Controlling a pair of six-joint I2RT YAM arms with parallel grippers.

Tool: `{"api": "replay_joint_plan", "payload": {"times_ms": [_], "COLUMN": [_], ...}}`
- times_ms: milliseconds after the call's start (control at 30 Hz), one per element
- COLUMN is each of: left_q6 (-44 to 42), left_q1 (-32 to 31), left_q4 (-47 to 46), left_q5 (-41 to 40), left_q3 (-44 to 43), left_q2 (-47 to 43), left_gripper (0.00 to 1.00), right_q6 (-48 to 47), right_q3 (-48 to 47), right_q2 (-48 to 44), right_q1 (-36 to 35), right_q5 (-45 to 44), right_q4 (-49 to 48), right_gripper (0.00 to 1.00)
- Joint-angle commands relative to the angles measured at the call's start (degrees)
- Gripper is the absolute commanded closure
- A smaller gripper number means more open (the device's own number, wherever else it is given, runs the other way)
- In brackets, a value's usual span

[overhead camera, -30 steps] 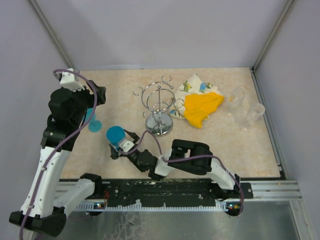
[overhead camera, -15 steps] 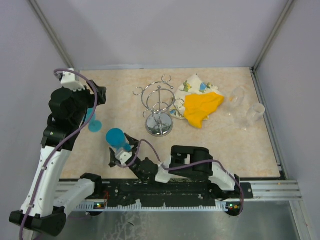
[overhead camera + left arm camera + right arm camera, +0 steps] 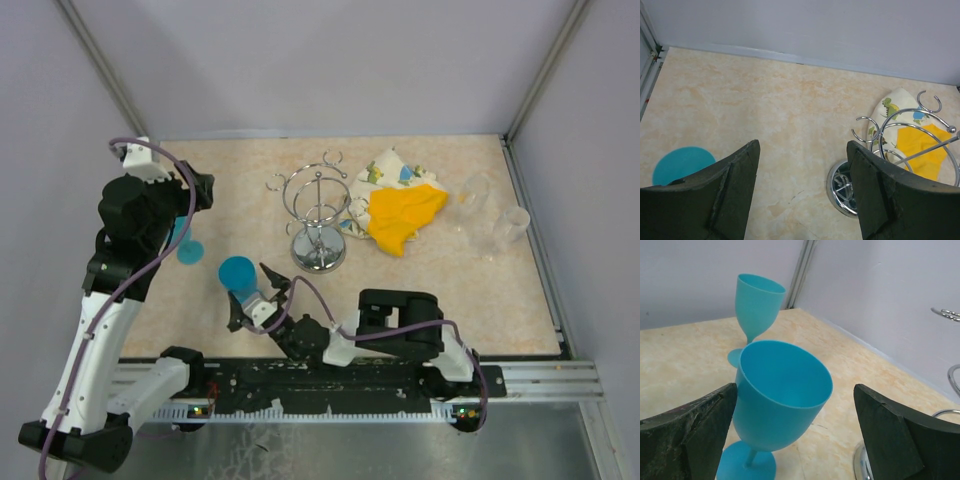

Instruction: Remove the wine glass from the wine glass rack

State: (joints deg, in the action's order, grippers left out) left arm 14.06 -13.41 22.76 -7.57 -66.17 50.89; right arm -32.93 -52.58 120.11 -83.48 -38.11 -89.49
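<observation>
The wine glass rack (image 3: 318, 215) stands mid-table, chrome, with nothing hanging on its looped arms. A blue wine glass (image 3: 237, 272) stands upright on the table in front of it to the left. My right gripper (image 3: 258, 303) is open just on the near side of that glass. In the right wrist view the wine glass (image 3: 780, 395) fills the space between the spread fingers without touching them. A second blue glass (image 3: 757, 302) stands behind it, partly under the left arm. My left gripper (image 3: 802, 150) hangs open over bare table, with the rack (image 3: 905, 150) to its right.
A yellow and patterned cloth (image 3: 400, 210) lies right of the rack. Clear plastic cups (image 3: 495, 225) stand at the far right. Walls close the back and sides, with metal rails at the table's edges.
My right gripper has risen a little, still close to the blue wine glass, which stays standing. The left arm has not moved.
</observation>
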Motion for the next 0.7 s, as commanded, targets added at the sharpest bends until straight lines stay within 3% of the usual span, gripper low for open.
{"api": "replay_joint_plan", "payload": {"times_ms": [0, 333, 533, 600, 667], "left_q6": [-0.7, -0.4, -0.5, -0.4, 0.1], "left_q1": [-0.1, -0.1, -0.1, -0.1, -0.1], "left_q4": [-1.5, -1.7, -1.1, -0.8, 0.1], "left_q5": [0.4, 0.7, -0.3, -0.1, 0.6], "left_q3": [0.5, 0.8, 0.9, 0.8, 0.1], "left_q2": [-0.3, 0.2, 0.0, 0.4, 1.7], "left_gripper": [0.24, 0.24, 0.24, 0.2, 0.17], "right_q6": [1.4, 3.1, -3.7, -5.0, -1.9], "right_q3": [2.8, 8.6, 11.3, 11.4, 9.9], "right_q2": [-6.2, -13.4, -18.6, -23.1, -30.8], "right_q1": [-0.5, -5.2, -12.4, -13.9, -13.9], "right_q5": [-1.0, -0.7, -9.1, -13.3, -17.5], "right_q4": [-9.4, -7.4, -8.2, -3.9, 8.8], "right_gripper": [0.01, 0.01, 0.01, 0.01, 0.01]}}
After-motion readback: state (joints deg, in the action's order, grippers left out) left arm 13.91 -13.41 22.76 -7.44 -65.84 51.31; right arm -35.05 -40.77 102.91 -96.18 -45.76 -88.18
